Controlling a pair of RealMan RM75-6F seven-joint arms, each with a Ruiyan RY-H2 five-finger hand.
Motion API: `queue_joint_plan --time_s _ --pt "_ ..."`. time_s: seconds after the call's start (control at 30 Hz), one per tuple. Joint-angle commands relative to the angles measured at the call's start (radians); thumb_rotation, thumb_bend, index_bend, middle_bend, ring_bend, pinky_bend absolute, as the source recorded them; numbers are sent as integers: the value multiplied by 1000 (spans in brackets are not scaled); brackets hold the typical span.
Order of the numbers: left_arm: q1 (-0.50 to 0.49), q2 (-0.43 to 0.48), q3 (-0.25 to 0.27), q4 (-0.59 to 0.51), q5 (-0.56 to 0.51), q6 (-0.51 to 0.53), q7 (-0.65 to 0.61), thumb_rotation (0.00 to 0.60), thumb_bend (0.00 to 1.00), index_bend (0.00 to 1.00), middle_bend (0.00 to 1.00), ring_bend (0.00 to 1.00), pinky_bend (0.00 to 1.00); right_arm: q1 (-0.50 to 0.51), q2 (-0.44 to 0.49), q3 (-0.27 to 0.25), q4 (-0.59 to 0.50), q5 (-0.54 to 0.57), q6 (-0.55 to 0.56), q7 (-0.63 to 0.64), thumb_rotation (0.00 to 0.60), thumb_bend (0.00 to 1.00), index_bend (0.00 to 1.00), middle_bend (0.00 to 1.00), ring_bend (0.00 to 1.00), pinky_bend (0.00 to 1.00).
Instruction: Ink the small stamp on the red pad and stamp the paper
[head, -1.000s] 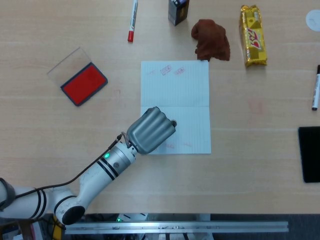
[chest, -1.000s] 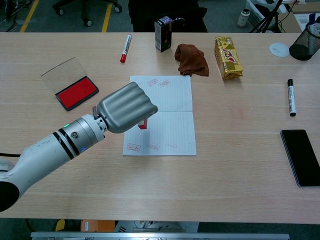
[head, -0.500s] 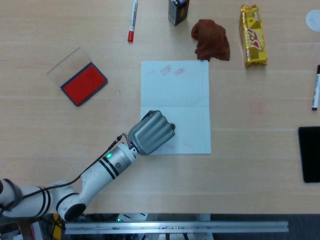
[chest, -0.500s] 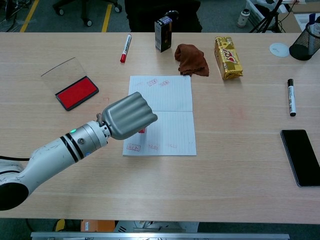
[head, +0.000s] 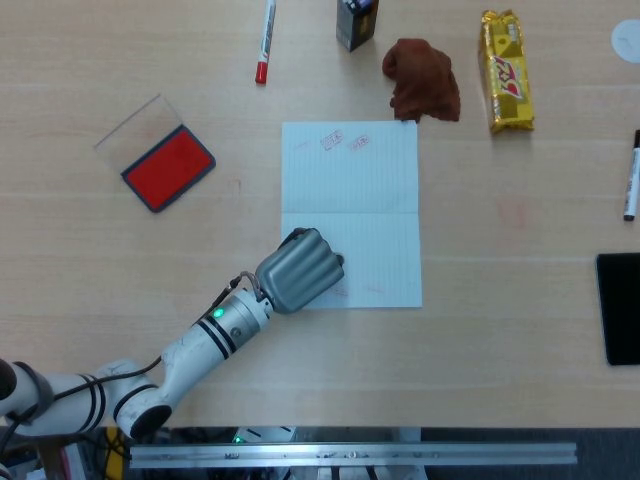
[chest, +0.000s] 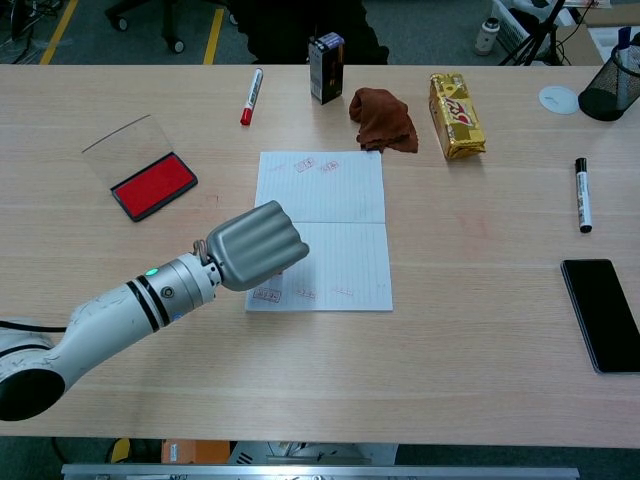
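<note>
Stamp: hidden under left hand in both views.
Hand: fingers curled; holding the stamp.
Paper: beneath hand.
Chest view only: mesh cup.

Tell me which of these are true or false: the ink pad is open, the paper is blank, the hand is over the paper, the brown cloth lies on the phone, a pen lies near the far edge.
1. The red ink pad lies open. True.
2. The paper is blank. False: faint red stamp marks show near its top and bottom edges.
3. The left hand is over the paper's lower left part. True.
4. The brown cloth lies on the phone. False: they are far apart; the cloth sits by the paper's top right corner.
5. A red-capped pen lies near the far edge. True.
</note>
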Motion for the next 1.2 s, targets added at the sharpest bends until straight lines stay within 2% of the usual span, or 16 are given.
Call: queue_joint_plan --time_s 0.03,0.4,0.67,0.83,1.2 --pt "2 -5 -7 7 -4 -10 -2 600 278 577 1000 1000 1000 0 1 1 -1 0 1 -1 600 194 69 182 87 155" --pt "-3 6 -42 -17 -68 -79 31 600 279 555 1000 1000 1000 -2 0 0 2 1 1 2 600 194 69 182 87 155" --pt "-4 10 -47 -34 -96 -98 60 600 279 548 1000 1000 1000 -4 0 1 3 1 3 4 600 193 70 182 87 155" --pt "-3 17 -50 -45 -91 -88 61 600 280 549 1000 1000 1000 -4 0 1 3 1 4 4 600 194 69 182 87 155" --pt "-3 108 -76 -153 -54 -29 42 600 293 557 1000 1000 1000 -6 -4 2 7 -5 10 10 600 194 69 182 87 155"
